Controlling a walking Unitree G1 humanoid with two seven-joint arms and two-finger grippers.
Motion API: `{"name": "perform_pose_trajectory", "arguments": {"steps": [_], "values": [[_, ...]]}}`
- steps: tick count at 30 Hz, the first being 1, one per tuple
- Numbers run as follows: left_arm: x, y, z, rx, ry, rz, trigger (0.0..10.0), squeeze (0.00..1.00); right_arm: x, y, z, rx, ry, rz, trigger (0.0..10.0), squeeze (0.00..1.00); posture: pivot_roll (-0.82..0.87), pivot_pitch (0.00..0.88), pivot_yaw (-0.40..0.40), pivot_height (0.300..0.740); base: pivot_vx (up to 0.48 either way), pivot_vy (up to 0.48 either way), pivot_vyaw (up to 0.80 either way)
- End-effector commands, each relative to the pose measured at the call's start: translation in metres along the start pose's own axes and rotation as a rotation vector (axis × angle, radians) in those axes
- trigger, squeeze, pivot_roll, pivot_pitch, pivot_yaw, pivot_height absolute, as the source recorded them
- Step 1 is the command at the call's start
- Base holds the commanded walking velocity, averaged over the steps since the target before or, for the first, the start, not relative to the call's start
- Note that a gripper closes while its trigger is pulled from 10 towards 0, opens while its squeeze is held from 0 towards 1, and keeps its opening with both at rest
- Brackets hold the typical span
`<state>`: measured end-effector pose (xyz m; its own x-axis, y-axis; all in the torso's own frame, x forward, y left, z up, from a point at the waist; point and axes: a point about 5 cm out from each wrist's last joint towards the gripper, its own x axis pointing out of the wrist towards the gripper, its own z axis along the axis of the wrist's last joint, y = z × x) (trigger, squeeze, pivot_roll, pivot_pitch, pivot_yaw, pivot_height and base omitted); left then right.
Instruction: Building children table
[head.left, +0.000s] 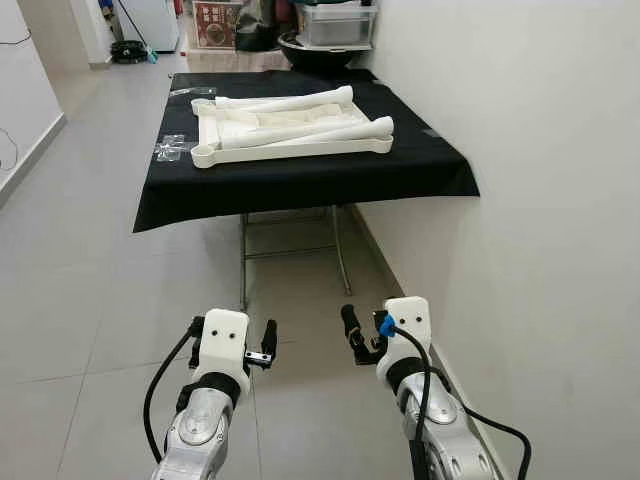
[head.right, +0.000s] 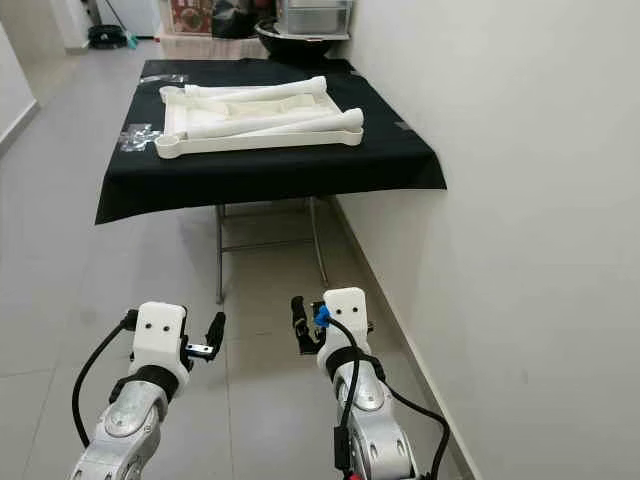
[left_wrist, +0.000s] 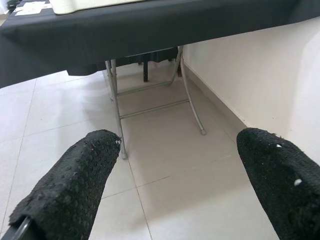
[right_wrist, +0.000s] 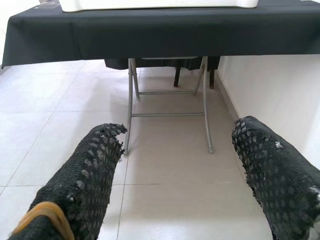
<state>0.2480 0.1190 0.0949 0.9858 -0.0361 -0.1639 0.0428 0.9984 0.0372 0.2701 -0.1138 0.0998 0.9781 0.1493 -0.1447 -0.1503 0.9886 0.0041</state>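
The white children's table top (head.left: 262, 135), upside down with two loose white legs (head.left: 305, 130) lying across it, is being carried by the black-clothed worktop (head.left: 420, 170), toward its near edge, about midway across. The left pincer (head.left: 268, 345) and right pincer (head.left: 352, 335) are being held released and empty, at about worktop height, well short of the worktop's near edge. The approach is best being made squarely, arms being raised above the edge before any reach.

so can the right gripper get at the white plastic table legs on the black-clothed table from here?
Probably not yet. The right gripper is held open at about table height, well short of the black-clothed table; the white plastic table legs lie farther ahead. Nothing blocks the path; walking closer should do.
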Motion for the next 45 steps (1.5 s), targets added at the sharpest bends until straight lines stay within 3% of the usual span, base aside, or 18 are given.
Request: {"name": "perform_pose_trajectory", "arguments": {"steps": [1,9,33,45], "values": [[0.001,-0.006,-0.001,-0.023,0.006,-0.008,10.0,0.00,-0.001,-0.002,0.003,0.013,-0.035,-0.003,10.0,0.00,0.03,0.000,-0.068,0.740,0.000,0.000,0.00],[0.002,-0.005,0.002,-0.010,-0.015,-0.002,10.0,0.00,-0.002,0.002,0.009,0.002,-0.081,0.013,10.0,0.00,0.03,0.000,-0.066,0.740,0.000,0.000,0.00],[0.006,-0.005,0.001,0.016,0.007,0.001,10.0,0.00,0.002,0.004,0.008,0.027,-0.076,0.029,10.0,0.00,0.04,0.000,-0.058,0.740,0.000,0.000,0.00],[0.007,-0.007,0.003,0.014,-0.008,-0.012,10.0,0.00,0.002,0.011,0.013,-0.004,-0.113,0.098,10.0,0.00,0.04,0.000,-0.065,0.740,0.000,0.000,0.07]]}}
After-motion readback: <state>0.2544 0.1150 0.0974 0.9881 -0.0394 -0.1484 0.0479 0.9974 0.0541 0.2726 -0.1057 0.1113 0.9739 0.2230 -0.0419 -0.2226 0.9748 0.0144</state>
